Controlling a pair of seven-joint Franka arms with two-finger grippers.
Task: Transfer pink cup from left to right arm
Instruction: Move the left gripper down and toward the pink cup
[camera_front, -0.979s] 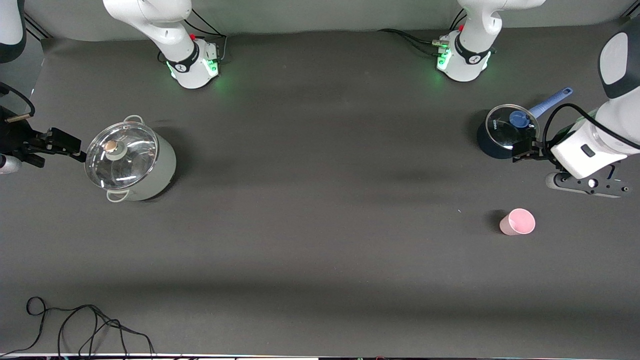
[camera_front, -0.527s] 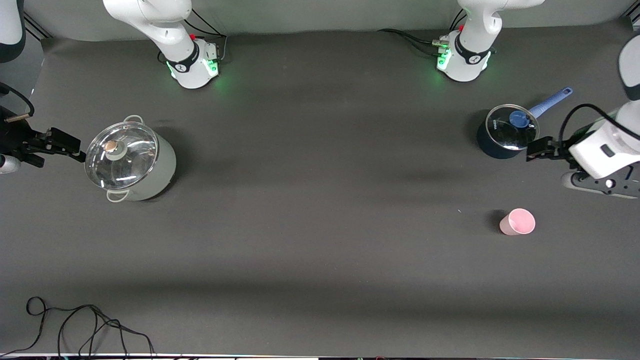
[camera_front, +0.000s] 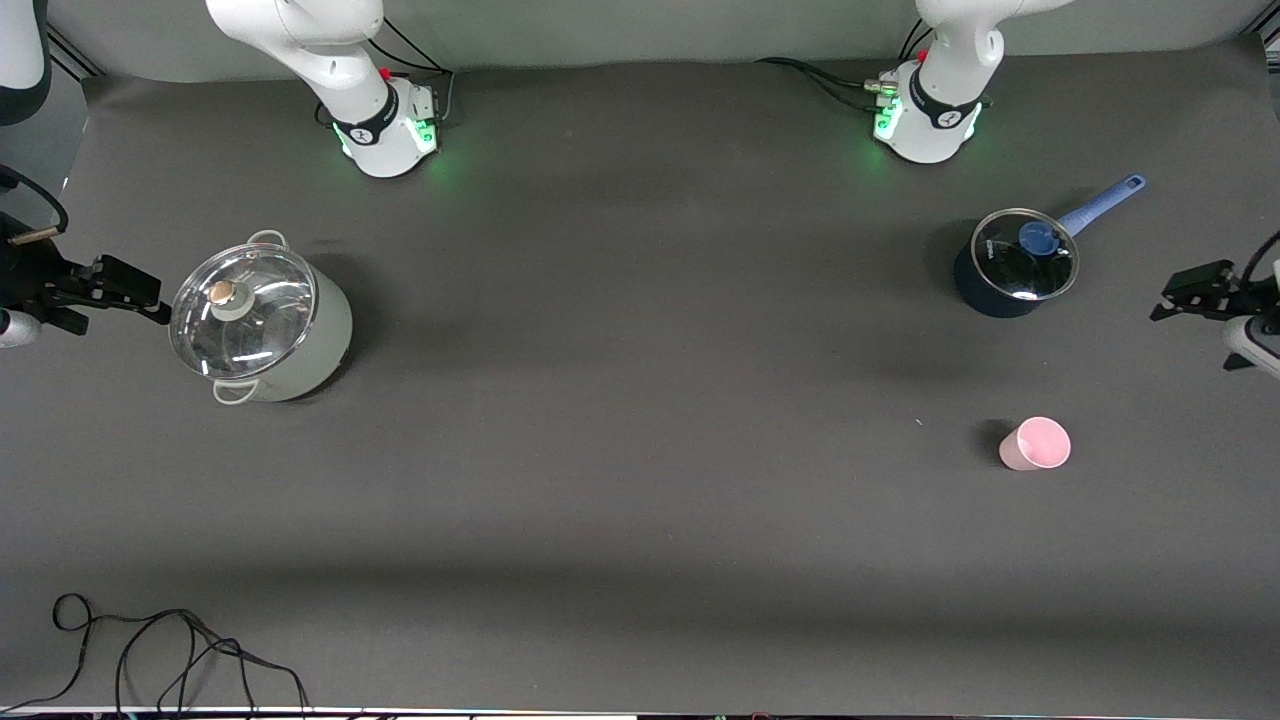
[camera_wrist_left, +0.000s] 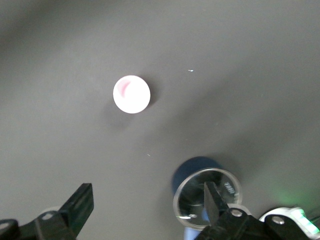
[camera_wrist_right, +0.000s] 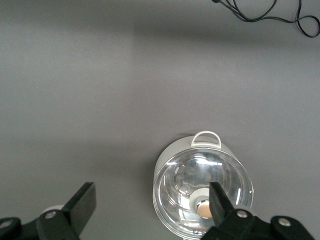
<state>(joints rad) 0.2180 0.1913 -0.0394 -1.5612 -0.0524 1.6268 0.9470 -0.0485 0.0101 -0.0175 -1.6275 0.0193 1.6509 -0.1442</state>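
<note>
So the pink cup is sitting upright on the dark table toward the left arm's end, mouth up, nobody touching it, which makes sense since the handoff has to start with the left arm picking it up. It's standing nearer the front camera than the blue saucepan with the glass lid and blue knob, well apart from it, so there's room to come down on the cup without clipping the pan's handle. The left gripper is hanging up in the air at the very edge of the front view, over the table's end past the saucepan, with its fingers spread wide and nothing between them; its wrist camera is looking straight down on the cup's round opening, so I'd guess it's lining up from above for a grab, not yet over the cup. The right gripper is waiting at the right arm's end of the table, parked just beside the big grey-green pot with the glass lid, fingers also spread and empty. That looks like a sensible standby pose: open and ready to receive once the cup gets carried toward the middle. A loose black cable is lying at the near edge, well clear of everything.
</note>
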